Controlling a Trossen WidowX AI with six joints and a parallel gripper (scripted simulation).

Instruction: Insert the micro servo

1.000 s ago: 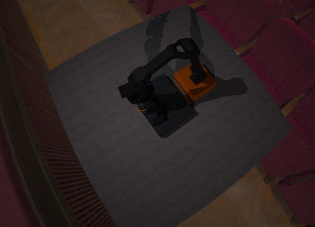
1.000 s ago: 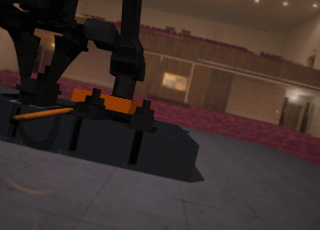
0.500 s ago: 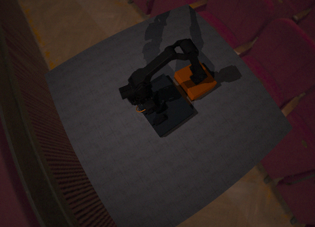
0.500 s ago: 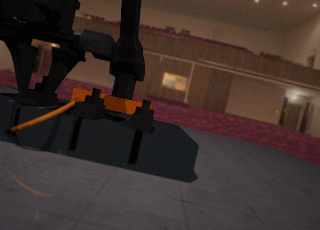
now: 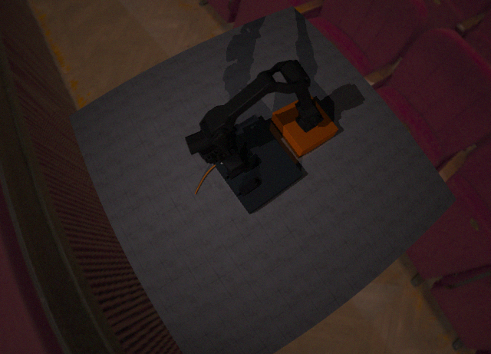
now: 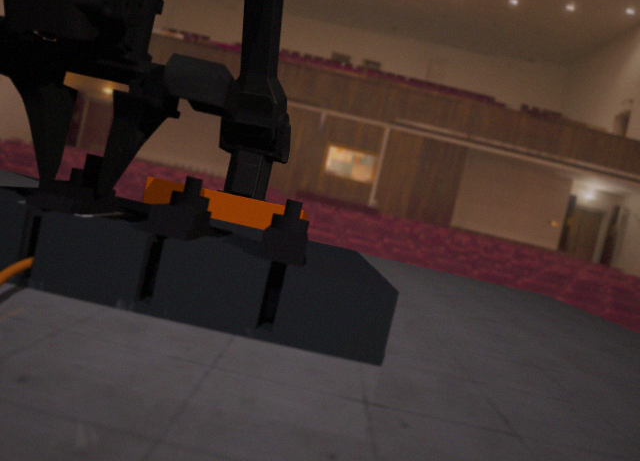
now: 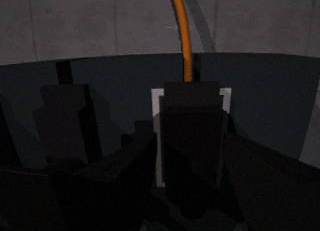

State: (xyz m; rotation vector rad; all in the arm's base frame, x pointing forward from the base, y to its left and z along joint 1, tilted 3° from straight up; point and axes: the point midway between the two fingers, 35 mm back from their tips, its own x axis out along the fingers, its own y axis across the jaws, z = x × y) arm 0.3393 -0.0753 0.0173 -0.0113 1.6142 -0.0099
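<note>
3 servos (image 6: 180, 213) on 1 deck (image 6: 206, 285); claw (image 6: 77, 187) part-open astride one, gripping nothing; 1 orange cable (image 7: 179, 14).

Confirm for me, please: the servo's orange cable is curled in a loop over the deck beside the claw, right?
Not quite: the cable is not looped. In the wrist view it runs nearly straight from the servo, past the deck's edge and out over the table.
</note>
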